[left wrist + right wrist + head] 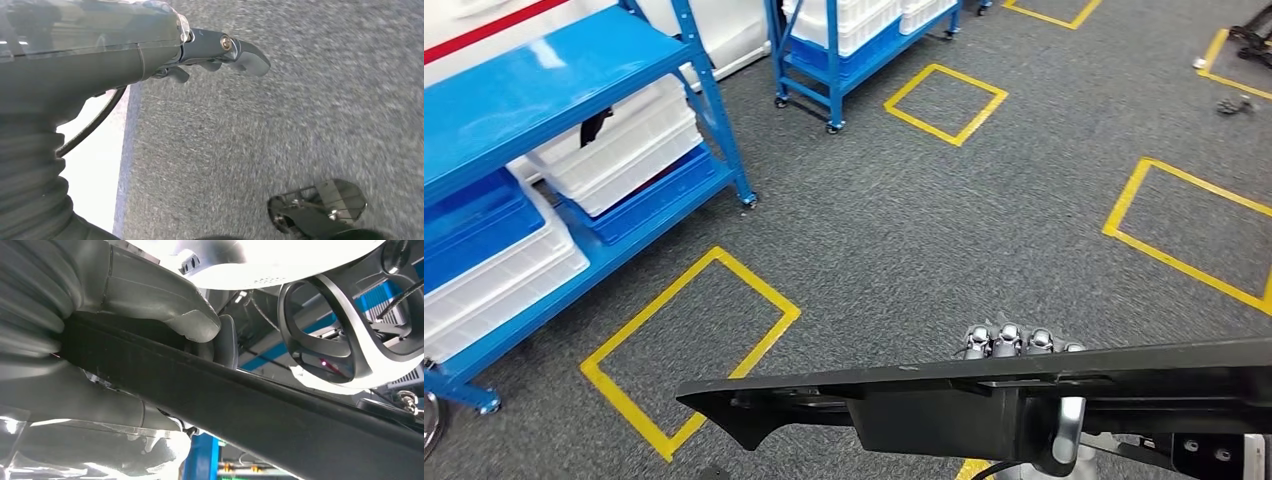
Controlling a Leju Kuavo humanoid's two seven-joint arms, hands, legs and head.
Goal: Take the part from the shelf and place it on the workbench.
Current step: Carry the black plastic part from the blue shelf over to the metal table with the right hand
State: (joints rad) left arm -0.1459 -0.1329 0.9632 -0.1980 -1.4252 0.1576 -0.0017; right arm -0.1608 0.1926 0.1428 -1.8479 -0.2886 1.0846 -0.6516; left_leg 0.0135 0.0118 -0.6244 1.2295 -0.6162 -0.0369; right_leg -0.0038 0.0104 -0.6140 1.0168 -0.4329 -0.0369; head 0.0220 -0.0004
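A long flat black part [904, 385] stretches across the bottom of the head view, held level above the carpet. My right hand [1014, 342] grips it from behind, its knuckles showing over the part's top edge. In the right wrist view the thick grey thumb [170, 305] presses on the part's [260, 415] upper face, and the other fingers are hidden under it. My left hand [220, 50] hangs over the grey carpet with nothing in it, its fingers sticking out.
A blue shelf [544, 90] with white bins [624, 140] and blue bins stands at the left. A second blue shelf on wheels [834, 60] is at the back. Yellow taped squares [689, 335] mark the grey carpet.
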